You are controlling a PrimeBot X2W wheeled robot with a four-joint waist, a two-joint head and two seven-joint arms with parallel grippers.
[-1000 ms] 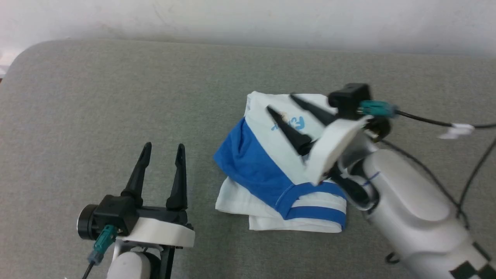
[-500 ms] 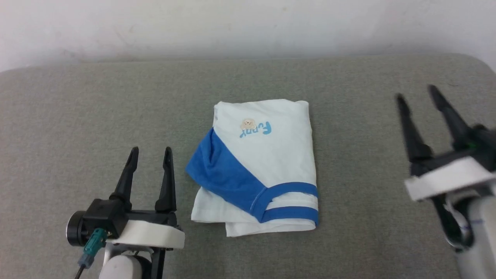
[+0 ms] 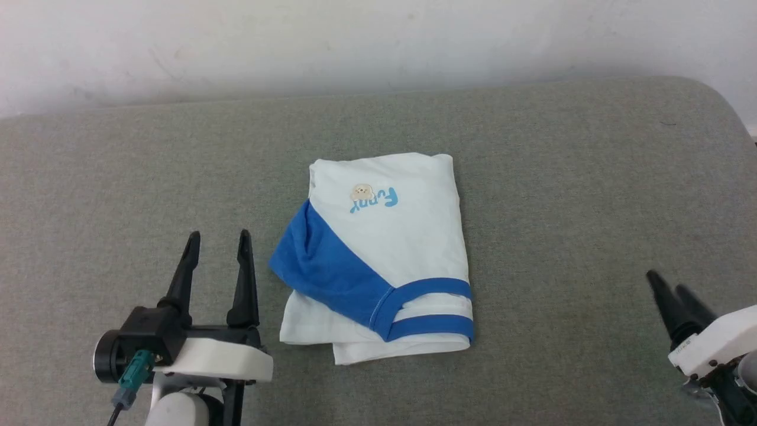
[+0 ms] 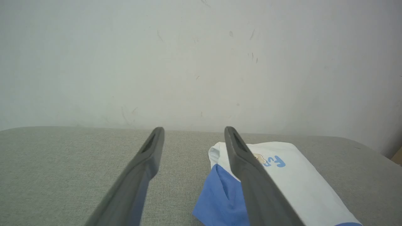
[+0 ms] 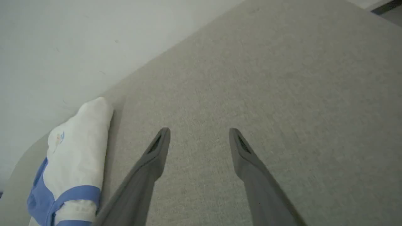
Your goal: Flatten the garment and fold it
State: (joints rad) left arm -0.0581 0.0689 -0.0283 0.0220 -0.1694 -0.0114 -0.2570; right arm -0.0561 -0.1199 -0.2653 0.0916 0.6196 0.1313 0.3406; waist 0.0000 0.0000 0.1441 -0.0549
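The garment [image 3: 396, 248] lies folded into a compact rectangle in the middle of the grey surface, white with a blue sleeve band across it and a small cartoon print near its far edge. Nothing holds it. My left gripper [image 3: 216, 238] stands open at the lower left, just left of the garment's blue corner. Its wrist view has the garment [image 4: 292, 179] beside the right finger. My right gripper [image 3: 668, 282] is open at the lower right, well away from the cloth. In the right wrist view the garment [image 5: 78, 147] lies off to the left of the empty gripper [image 5: 198, 133].
The grey padded surface [image 3: 591, 195] spreads wide around the garment, with a rounded corner at the far right. A pale wall [image 3: 378, 41] runs along its far edge.
My right gripper has left the top of the garment and drawn back to the lower right. The head camera has swung, so the folded garment now sits centred. The left gripper stays put.
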